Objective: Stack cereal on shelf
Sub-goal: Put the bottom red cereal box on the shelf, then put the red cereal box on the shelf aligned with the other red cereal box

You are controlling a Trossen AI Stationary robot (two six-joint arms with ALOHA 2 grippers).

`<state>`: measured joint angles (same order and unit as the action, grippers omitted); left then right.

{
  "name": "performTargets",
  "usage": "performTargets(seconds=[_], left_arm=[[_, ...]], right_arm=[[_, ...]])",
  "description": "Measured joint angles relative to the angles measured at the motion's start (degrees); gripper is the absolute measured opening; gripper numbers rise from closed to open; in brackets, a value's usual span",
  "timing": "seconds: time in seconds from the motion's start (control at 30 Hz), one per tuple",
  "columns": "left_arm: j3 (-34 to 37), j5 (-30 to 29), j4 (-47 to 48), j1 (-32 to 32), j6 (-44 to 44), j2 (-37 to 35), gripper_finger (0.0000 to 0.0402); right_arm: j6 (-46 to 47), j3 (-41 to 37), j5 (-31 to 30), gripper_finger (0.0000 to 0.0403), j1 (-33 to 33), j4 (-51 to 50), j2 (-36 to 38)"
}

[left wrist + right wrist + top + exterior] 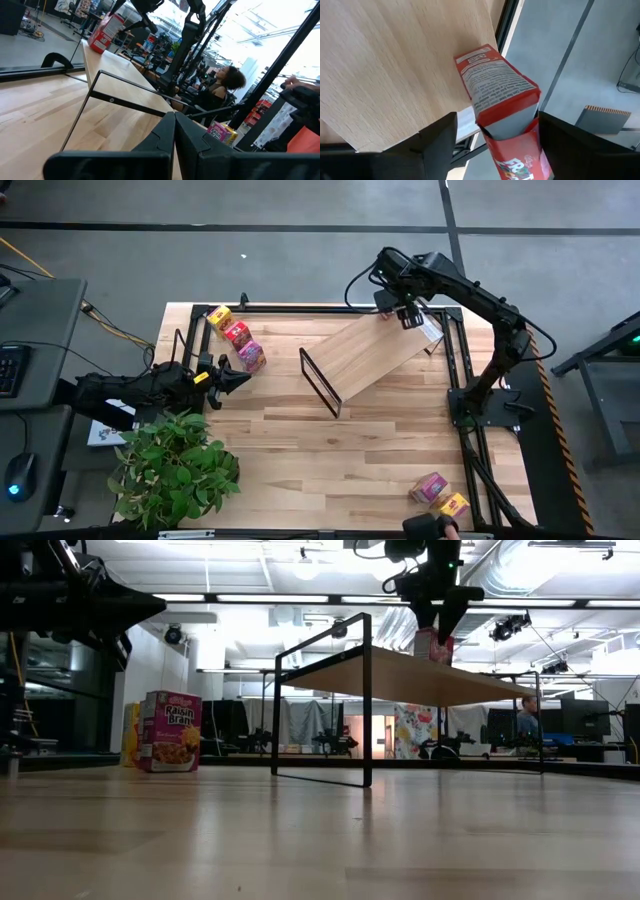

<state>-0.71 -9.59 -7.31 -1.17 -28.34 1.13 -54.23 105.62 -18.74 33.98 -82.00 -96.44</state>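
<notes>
Above the far right end of the long light-wood shelf (pixel 378 352), at about one o'clock on my overhead view, my right gripper (pixel 495 145) stands spread around a small red cardboard cereal box, pads apart from it. At nine o'clock my left gripper (pixel 238 378) waits, fingers pressed together, beside three small boxes (pixel 236 335).

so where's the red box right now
In the high view the red box stands on the shelf's far right end, between the right tool's open fingers.
</notes>
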Motion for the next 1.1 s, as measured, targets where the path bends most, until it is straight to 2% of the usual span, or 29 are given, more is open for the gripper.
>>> performTargets(seconds=[0.57,0.7,0.8,0.9,1.0,1.1], left_arm=[[0.0,0.0,0.0,0.01,0.02,0.0,0.0001],[0.0,0.01,0.0,0.0,0.0,-0.01,0.0001],[0.0,-0.01,0.0,0.02,0.0,0.0,0.0001],[0.0,0.01,0.0,0.01,0.0,0.0,0.0001],[0.0,-0.02,0.0,0.01,0.01,-0.01,0.0001],[0.0,-0.02,0.0,0.0,0.0,0.0,0.0001]], right_arm=[[1.86,7.67,1.65,0.0268,-1.35,-0.74,0.09],[6.72,11.46,2.31,0.0268,-2.69,-1.75,0.09],[15.62,15.77,7.74,0.0268,-3.9,-4.91,0.15],[30.29,19.01,15.33,0.0268,-5.45,-8.23,0.19],[45.71,19.05,25.45,0.0268,-7.59,-8.06,1.14],[51.96,16.82,32.92,0.0268,-12.11,-7.95,2.8]])
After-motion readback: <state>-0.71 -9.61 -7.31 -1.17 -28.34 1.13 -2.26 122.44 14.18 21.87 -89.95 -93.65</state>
